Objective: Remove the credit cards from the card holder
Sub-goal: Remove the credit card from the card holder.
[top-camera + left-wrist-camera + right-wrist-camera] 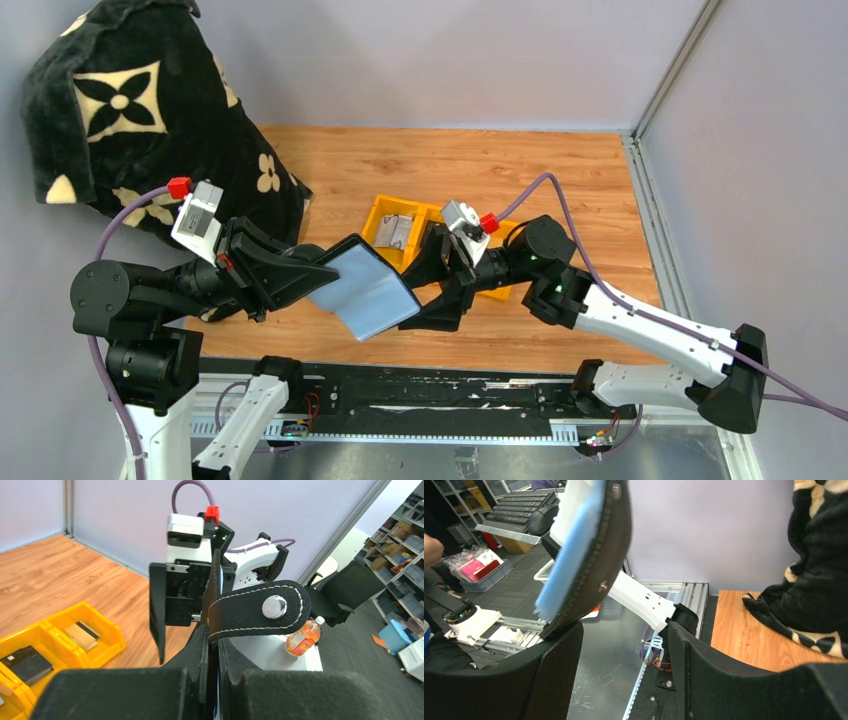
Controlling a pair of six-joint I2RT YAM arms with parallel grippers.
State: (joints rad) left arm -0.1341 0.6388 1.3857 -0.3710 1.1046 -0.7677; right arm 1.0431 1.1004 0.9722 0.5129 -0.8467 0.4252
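Observation:
My left gripper [312, 276] is shut on the black card holder [365, 290] and holds it above the table, light-blue face up. In the left wrist view the card holder [216, 630] stands edge-on between my fingers, its strap tab [255, 611] with a silver snap hanging to the right. My right gripper [433, 292] is open at the holder's right edge. In the right wrist view the holder [596, 555] sits just above the left finger [554, 665]. A silvery-grey credit card [397, 232] lies in the yellow bin; a tan striped card [82, 632] shows there too.
The yellow three-compartment bin [382, 214] stands on the wooden table behind the grippers. It also holds a small black squarish block [25, 662]. A black plush cushion with cream flowers [130, 130] fills the back left. Grey walls close off the back and right.

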